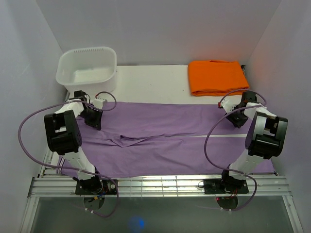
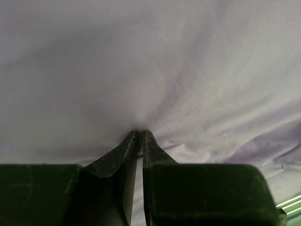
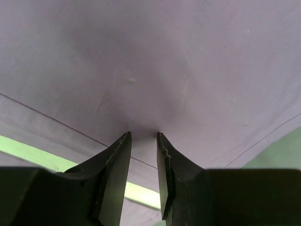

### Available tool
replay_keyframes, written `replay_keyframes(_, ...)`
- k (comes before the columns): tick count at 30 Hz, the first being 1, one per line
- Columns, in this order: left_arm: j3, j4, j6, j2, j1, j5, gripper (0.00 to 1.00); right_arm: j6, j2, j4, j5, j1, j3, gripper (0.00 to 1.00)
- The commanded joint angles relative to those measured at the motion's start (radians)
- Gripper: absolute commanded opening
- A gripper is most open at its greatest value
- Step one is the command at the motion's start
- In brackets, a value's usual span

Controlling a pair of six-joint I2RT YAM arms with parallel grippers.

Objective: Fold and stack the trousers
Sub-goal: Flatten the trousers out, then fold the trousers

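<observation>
The white table (image 1: pixel 155 80) takes up most of the space, and the lilac trousers (image 1: pixel 160 141) lie flat across nearly its whole width, on the near half in front of the arms' bases. The two legs run side by side left to right, with some rumpled folds left of the middle.

At the far left corner sits a white plastic basin (image 1: pixel 92 51). At the far right lies a folded orange cloth (image 1: pixel 216 77), just beyond the trousers and not touching them as far as I can see.

The left arm (image 1: pixel 63 133) and right arm (image 1: pixel 265 133) each reach down to the trousers' far leg, one near each end.

The left gripper (image 2: pixel 139 134) has its fingers drawn almost together on the purple cloth, and creases fan out from the tips, so it has a pinch of the trousers.

The right gripper (image 3: pixel 143 134) is pressed tip-down on the cloth with a narrow gap between its fingers (whether any cloth is caught there, I cannot tell).
</observation>
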Motion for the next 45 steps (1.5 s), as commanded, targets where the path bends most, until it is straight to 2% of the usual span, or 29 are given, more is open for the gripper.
replay_keyframes(1,-0.067,0.023,0.011,0.0,-0.002,0.01,0.22,-0.115,0.021,-0.134,0.098,-0.076,-0.123,0.35)
replay_keyframes(5,-0.122,-0.024,0.071,-0.055,-0.021,0.062,0.21,-0.198,0.001,-0.143,0.127,-0.126,-0.096,0.35)
replay_keyframes(8,-0.084,-0.081,0.137,-0.112,-0.019,0.079,0.22,-0.236,-0.009,-0.227,0.072,-0.146,-0.007,0.38)
replay_keyframes(11,0.001,-0.121,0.207,-0.192,-0.004,0.092,0.24,-0.291,-0.035,-0.358,-0.053,-0.153,0.126,0.56)
replay_keyframes(13,0.116,-0.177,0.33,-0.215,0.015,0.16,0.31,-0.339,-0.058,-0.426,-0.11,-0.153,0.191,0.87)
replay_keyframes(14,0.149,-0.193,0.386,-0.22,0.037,0.19,0.35,-0.35,-0.064,-0.436,-0.158,-0.151,0.218,0.96)
replay_keyframes(15,0.191,-0.201,0.481,-0.223,0.045,0.223,0.49,-0.359,-0.067,-0.445,-0.178,-0.151,0.27,0.9)
replay_keyframes(16,0.204,-0.181,0.506,-0.221,0.056,0.224,0.57,-0.373,-0.067,-0.448,-0.199,-0.148,0.292,0.9)
replay_keyframes(18,0.253,-0.182,0.595,-0.195,0.056,0.193,0.66,-0.386,-0.058,-0.447,-0.21,-0.145,0.346,0.9)
replay_keyframes(21,0.328,-0.204,0.651,-0.088,0.064,0.151,0.69,-0.429,-0.012,-0.445,-0.201,-0.143,0.406,0.9)
replay_keyframes(23,0.446,-0.222,0.683,0.022,0.084,0.144,0.7,-0.449,0.039,-0.454,-0.19,-0.143,0.441,0.9)
replay_keyframes(24,0.497,-0.284,0.697,0.065,0.09,0.142,0.7,-0.451,0.056,-0.458,-0.189,-0.143,0.459,0.9)
replay_keyframes(25,0.613,-0.334,0.739,0.111,0.097,0.148,0.7,-0.453,0.092,-0.462,-0.189,-0.143,0.5,0.9)
replay_keyframes(26,0.673,-0.372,0.752,0.204,0.113,0.15,0.74,-0.454,0.112,-0.47,-0.19,-0.145,0.522,0.91)
replay_keyframes(28,0.79,-0.46,0.76,0.295,0.134,0.153,0.83,-0.457,0.163,-0.491,-0.199,-0.148,0.582,0.91)
replay_keyframes(29,0.892,-0.48,0.769,0.372,0.145,0.164,0.84,-0.46,0.178,-0.494,-0.207,-0.149,0.596,0.92)
replay_keyframes(32,0.954,-0.53,0.837,0.435,0.163,0.138,0.82,-0.485,0.227,-0.501,-0.206,-0.153,0.639,0.92)
replay_keyframes(38,0.836,-0.497,0.905,0.46,0.171,0.064,0.75,-0.518,0.326,-0.502,-0.19,-0.154,0.734,0.93)
replay_keyframes(45,0.721,-0.406,0.87,0.484,0.173,0.03,0.66,-0.578,0.37,-0.498,-0.196,-0.159,0.74,0.94)
